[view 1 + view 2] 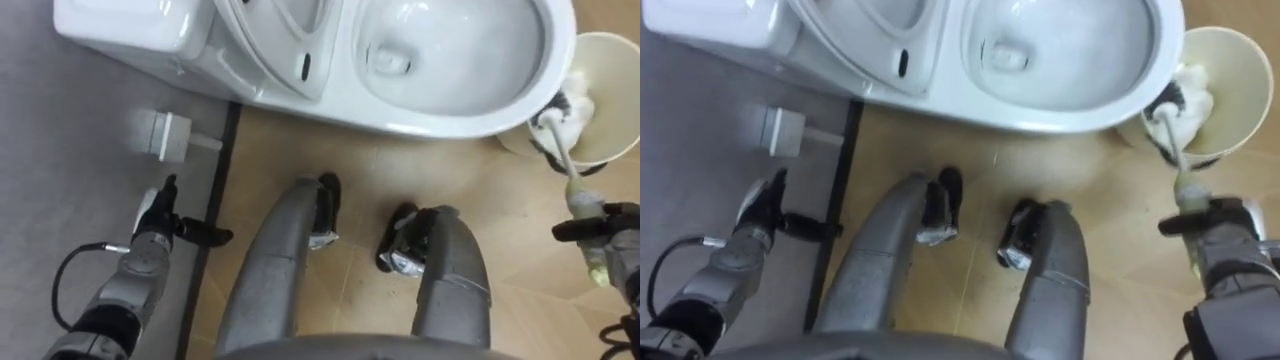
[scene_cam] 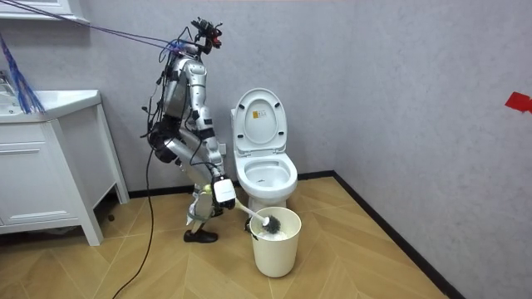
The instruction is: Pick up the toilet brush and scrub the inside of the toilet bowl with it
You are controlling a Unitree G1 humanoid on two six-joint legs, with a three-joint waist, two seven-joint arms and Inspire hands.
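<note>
The white toilet stands just ahead of me with its seat and lid raised and its bowl open. My right hand at the right edge is shut on the white handle of the toilet brush. The handle slants up to the bristle head, which rests inside a cream bucket beside the bowl. In the room view I stand bent forward next to the toilet, with the brush head at the bucket's rim. My left hand hangs open at the lower left, holding nothing.
The cistern lies at the top left. A small white fitting sticks out of the grey wall above a black skirting strip. A white cabinet stands at the room view's left. Wooden floor stretches behind the bucket.
</note>
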